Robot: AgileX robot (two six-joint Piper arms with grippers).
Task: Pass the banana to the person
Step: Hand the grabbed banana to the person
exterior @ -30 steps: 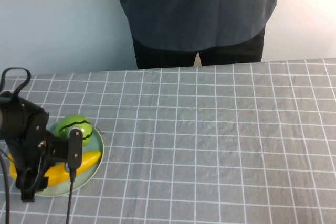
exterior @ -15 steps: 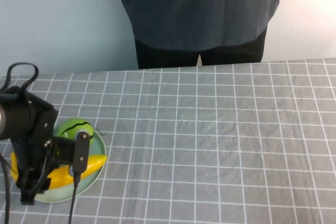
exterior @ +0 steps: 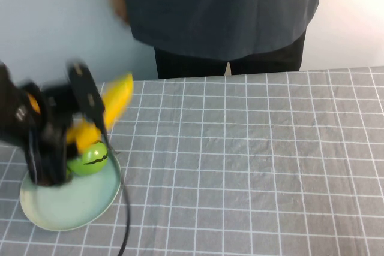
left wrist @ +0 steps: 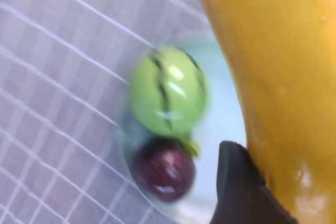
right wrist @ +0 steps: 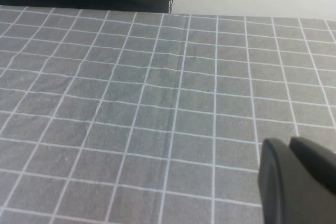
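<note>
writing: none legible | left gripper (exterior: 90, 115): clamped on banana (exterior: 111, 105), raised above plate (exterior: 72, 205), striped green fruit (exterior: 88, 159) beneath | person (exterior: 222, 10): beyond, across table | right gripper (right wrist: 296, 179): fingers together, over bare cloth

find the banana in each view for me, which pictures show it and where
High view: the banana is lifted off the pale green plate at the table's left, held in the left hand, tip aimed toward the person.
Left wrist view: it fills the right side, above the plate.
Right wrist view: not in it; only the right hand over grid cloth.
Shared landmark: the striped green fruit.
</note>
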